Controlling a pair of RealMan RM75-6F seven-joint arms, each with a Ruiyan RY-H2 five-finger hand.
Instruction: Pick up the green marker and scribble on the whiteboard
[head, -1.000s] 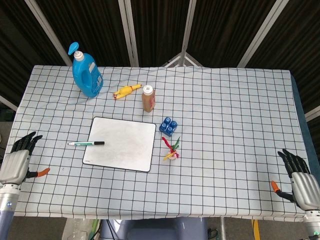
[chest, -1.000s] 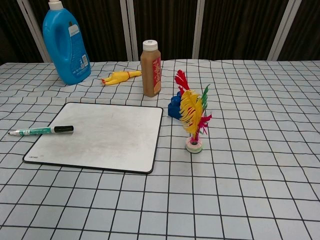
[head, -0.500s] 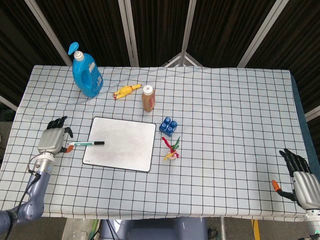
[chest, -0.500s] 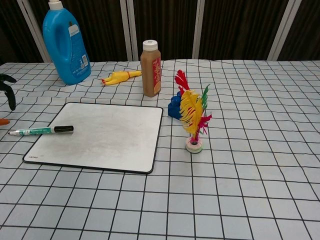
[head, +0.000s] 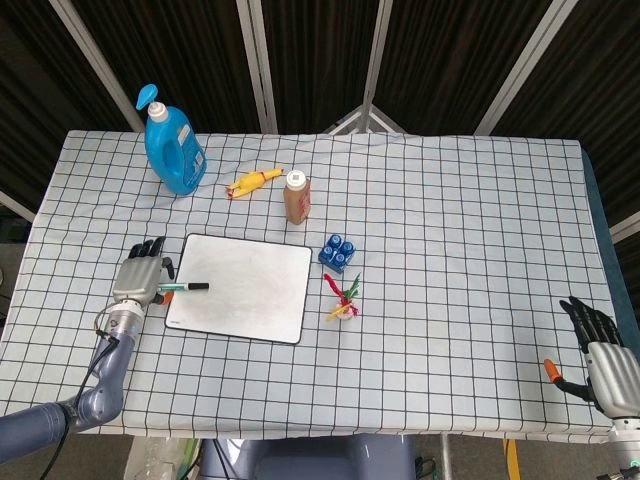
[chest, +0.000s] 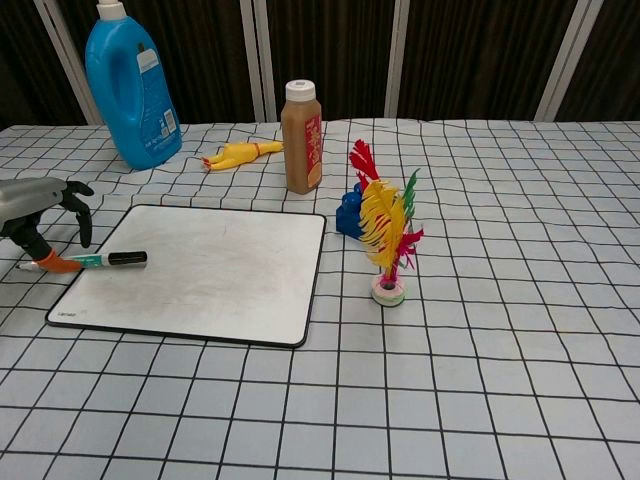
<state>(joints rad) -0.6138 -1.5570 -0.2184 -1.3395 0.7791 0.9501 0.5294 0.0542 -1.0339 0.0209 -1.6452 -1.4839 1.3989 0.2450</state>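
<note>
The green marker (chest: 85, 261) is seen lying across the left edge of the whiteboard (chest: 200, 270), its black cap over the board. The left hand (chest: 40, 215) is poised over the marker's outer end with fingers curled downward; whether the marker is grasped cannot be told. The right hand (head: 605, 352) is held spread and empty at the table's near right corner.

Bright, even overhead light, both views sharp, soft faint shadows on the white black-gridded tablecloth (head: 450, 220), dark unlit corrugated backdrop (head: 310, 60), no glare.
</note>
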